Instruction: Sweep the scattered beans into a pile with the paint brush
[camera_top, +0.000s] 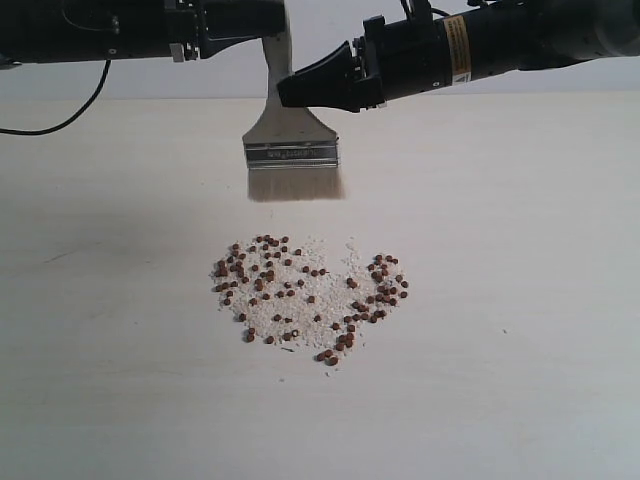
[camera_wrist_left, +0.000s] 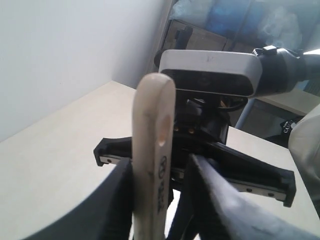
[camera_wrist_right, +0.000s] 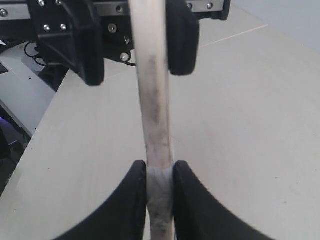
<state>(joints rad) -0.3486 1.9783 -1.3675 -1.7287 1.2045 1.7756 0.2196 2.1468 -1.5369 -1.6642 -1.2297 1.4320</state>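
Hanging upright mid-worktop (camera_top: 520, 300), paint brush (camera_top: 292, 150), bristles down, on far-edge side of beans (camera_top: 260, 284). Right hand (camera_wrist_right: 160, 170) clamped on lower handle. Left hand (camera_wrist_left: 160, 165) astride handle's holed end: one finger touching wood, other apart, no grip. Beans loose in wide patch among pale crumbs (camera_top: 320, 245), centre, not yet swept together.

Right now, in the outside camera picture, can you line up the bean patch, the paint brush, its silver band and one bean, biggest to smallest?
1. scattered beans, the widest patch.
2. paint brush; nearly as big, and maybe farther from the camera, so unsure.
3. silver ferrule.
4. single bean.
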